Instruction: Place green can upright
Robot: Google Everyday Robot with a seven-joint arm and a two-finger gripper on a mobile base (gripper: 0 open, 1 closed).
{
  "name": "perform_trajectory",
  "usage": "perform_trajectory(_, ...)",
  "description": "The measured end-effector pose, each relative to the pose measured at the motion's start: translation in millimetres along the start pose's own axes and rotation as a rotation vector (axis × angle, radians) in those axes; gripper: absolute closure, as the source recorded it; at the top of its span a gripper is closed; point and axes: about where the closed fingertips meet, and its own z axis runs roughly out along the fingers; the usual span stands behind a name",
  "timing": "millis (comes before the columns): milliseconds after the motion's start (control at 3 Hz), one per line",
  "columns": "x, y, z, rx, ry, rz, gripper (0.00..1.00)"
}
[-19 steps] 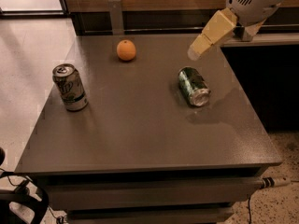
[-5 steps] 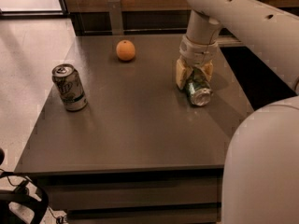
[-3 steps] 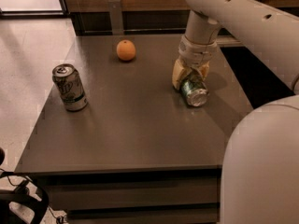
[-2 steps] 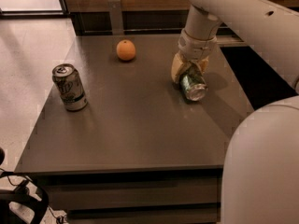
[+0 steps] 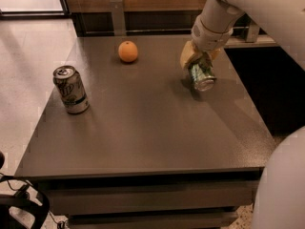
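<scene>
Camera view is set above the front edge of a dark grey surface (image 5: pixel 143 142), on which three things are spread well apart. At the left, a pale drink can (image 5: pixel 70 89) is seen standing upright near the edge. It is not the can asked for and is left untouched.

Further right, toward the back, an orange (image 5: pixel 128 51) is seen resting on the surface, clear of any work.

At the right, the green can (image 5: pixel 202 75) is held by the gripper (image 5: pixel 199 63), which is brought down from the white arm (image 5: pixel 224 13) entering at the upper right. The jaws are closed on the can's body from either side. The can is held tilted, with one silver end turned toward the camera and downward. Whether that end is touching the surface cannot be told, though a shadow is cast just beneath it.

A grasp across the body is judged to be used so that the can may be swung onto its end. The can is not yet upright, so the task is judged part done.
</scene>
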Motion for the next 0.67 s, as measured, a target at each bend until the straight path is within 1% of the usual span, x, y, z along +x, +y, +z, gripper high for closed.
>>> perform_trajectory(333, -5.0, -8.4, 1.5, -0.080, -0.136, 0.002, 1.00)
perform_trajectory(667, -22.2, -17.2, 4.1, -0.184, -0.295, 0.005, 1.00)
